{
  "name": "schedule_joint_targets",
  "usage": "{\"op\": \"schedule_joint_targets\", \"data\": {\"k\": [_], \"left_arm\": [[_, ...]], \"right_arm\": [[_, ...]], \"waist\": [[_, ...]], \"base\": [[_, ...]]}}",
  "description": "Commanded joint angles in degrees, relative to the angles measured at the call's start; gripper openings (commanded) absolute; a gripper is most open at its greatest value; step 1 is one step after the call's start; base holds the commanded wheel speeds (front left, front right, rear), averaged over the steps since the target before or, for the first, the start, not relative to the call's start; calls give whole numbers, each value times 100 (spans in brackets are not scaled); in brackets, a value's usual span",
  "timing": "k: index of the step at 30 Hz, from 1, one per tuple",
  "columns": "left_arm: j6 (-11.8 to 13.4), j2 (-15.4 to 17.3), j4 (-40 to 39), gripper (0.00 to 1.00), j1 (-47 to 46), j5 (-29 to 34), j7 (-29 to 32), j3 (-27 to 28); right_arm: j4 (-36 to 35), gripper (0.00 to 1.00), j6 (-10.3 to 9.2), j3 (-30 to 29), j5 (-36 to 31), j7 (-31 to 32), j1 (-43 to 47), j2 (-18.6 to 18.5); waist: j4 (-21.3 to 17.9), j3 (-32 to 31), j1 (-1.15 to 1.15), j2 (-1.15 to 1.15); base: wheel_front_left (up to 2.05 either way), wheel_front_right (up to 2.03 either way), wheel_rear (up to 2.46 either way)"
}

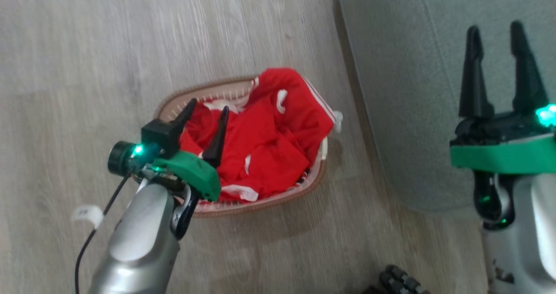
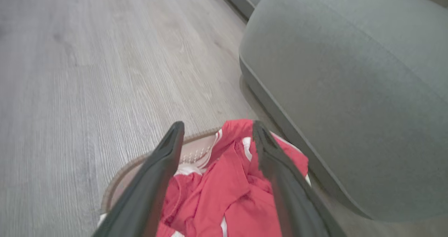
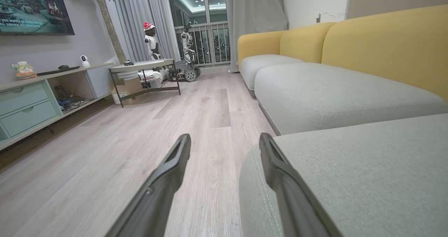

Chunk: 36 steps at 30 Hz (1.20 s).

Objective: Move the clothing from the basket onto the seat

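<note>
The red clothing (image 1: pixel 269 133) with white stripes lies bunched in the cream basket (image 1: pixel 316 179) with its brown rim, on the wooden floor beside the grey-green seat (image 1: pixel 404 90). My left gripper (image 1: pixel 208 106) hovers open over the basket's left part, fingers pointing at the clothing, nothing between them. In the left wrist view the clothing (image 2: pixel 224 191) shows between and below that gripper's (image 2: pixel 217 126) spread fingers, with the basket rim (image 2: pixel 115 181) at left and the seat (image 2: pixel 350 100) at right. My right gripper (image 1: pixel 497 31) stands open and empty above the seat, and in its own view the gripper (image 3: pixel 224 139) straddles the seat's (image 3: pixel 350 174) near corner.
The wooden floor (image 1: pixel 108 59) stretches left of the basket. A small white tag hangs on the cable by my left forearm. Further seat cushions with yellow backs (image 3: pixel 385 44), a low table (image 3: pixel 143 67) and a sideboard (image 3: pixel 31 100) stand farther off.
</note>
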Motion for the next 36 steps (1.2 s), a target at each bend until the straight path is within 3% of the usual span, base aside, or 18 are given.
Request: {"op": "schedule_joint_targets", "data": {"k": [1,12,20,25,36], "left_arm": [[-26,83,45,100,-210,-25,16,103],[-65,75,1684,100,-1229,56,264,-293],[-75,125,2903,100,-1977,240,794,-634],[57,200,3598,100,-2313,513,1344,-922],[167,420,4032,100,-2676,860,2544,-1382]], "right_arm": [[-263,100,-1,77,39,-37,-153,40],[-664,100,-1,62,43,-37,-513,113],[-890,100,-1,-17,98,-37,-786,168],[-956,100,-1,44,133,-37,-919,206],[-1009,100,-1,118,287,-37,-1117,235]], "waist": [[-107,275,0,0],[-326,1133,0,0],[-519,1729,0,0],[-674,1997,0,0],[-1012,2509,0,0]], "base": [[0,0,0],[0,0,0],[0,0,0],[0,0,0],[0,0,0]]}}
